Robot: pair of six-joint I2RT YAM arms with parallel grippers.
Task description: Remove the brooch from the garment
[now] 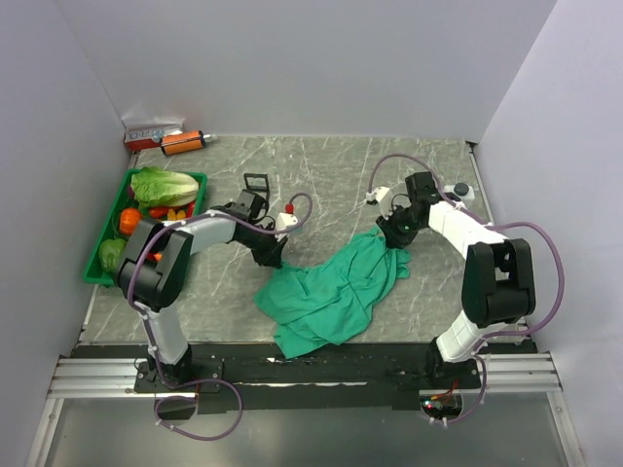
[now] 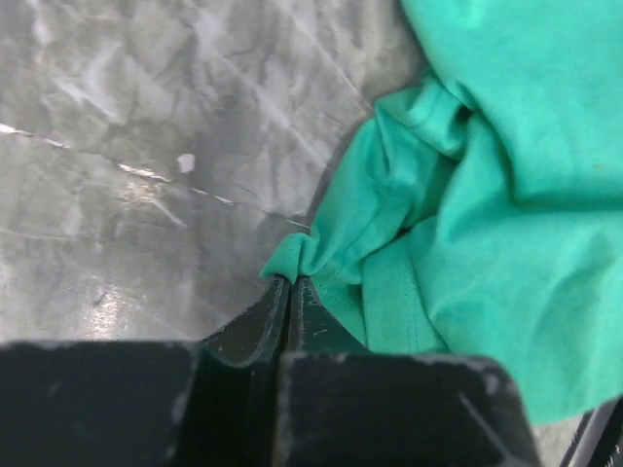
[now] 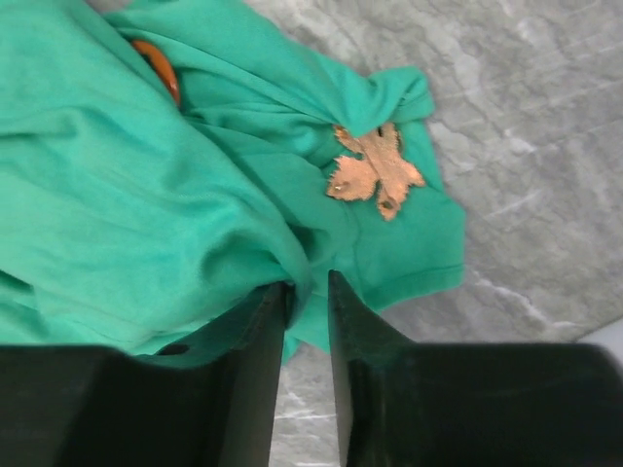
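Your left arm stretches low across the counter, left pincer pressed together on the shirt's far-left edge. Your right arm folds down at the far corner, right pincer pinching a fold. The brooch lies exposed on the cloth just past those fingertips. The tray sits well off left.

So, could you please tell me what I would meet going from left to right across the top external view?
Green tray of vegetables → left gripper → garment → right gripper.
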